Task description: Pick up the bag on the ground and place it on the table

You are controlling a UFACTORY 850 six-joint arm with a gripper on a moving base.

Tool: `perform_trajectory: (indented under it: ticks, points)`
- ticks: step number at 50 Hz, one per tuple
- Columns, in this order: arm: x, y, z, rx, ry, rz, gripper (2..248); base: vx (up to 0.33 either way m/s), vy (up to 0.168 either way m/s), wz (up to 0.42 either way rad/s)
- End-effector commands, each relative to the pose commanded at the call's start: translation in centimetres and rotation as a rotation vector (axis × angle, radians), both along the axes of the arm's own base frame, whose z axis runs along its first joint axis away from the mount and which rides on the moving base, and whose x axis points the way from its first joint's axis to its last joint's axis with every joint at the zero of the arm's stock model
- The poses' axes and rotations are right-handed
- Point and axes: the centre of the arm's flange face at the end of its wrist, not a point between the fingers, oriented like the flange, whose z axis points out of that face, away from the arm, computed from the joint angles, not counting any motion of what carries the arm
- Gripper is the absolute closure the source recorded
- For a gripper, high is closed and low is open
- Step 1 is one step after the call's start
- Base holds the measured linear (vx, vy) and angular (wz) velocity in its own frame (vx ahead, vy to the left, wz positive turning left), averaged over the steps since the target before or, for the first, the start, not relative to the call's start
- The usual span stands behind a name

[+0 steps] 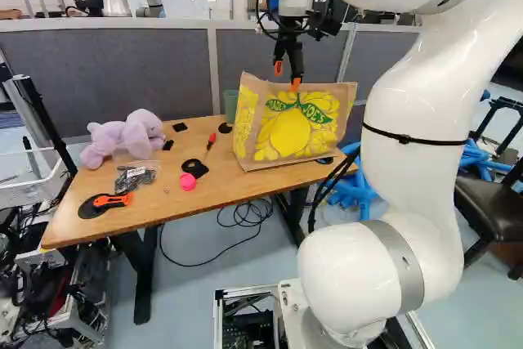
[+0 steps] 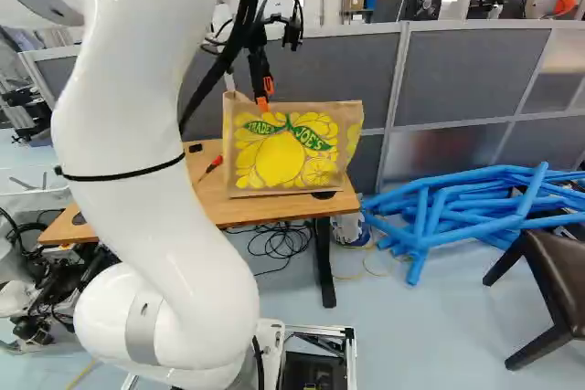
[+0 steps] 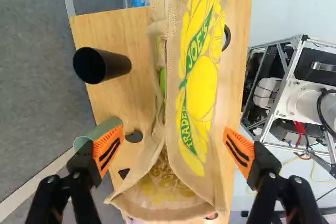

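While the bag (image 1: 298,128) stands upright on the table (image 1: 167,210), toward the table's right end in both base views, I have my gripper (image 1: 287,76) above it with the two fingers spread wide; the orange pads (image 3: 108,149) are well apart and I grip nothing; in the wrist view the bag lies across the gap between them, its mouth open, its yellow lemon print facing the base. Behind the bag I see a black cup (image 3: 107,66) and a green cup (image 3: 100,129), one of my pads overlapping the green one in the wrist view; a red-handled screwdriver (image 1: 211,140) lies near the bag; farther along the table are a pink round thing (image 1: 188,181), a clear packet (image 1: 136,175), an orange-and-black tool (image 1: 105,202) and a lilac plush toy (image 1: 127,136).
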Motion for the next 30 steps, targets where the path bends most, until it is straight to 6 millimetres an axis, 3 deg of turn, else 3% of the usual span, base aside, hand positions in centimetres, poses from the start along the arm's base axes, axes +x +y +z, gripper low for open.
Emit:
perform_trajectory:
  ticks: [30]
  points:
    - [-2.8, -0.1, 4.4, -0.001, -0.003, -0.005, 3, 0.0, 0.0, 0.0]
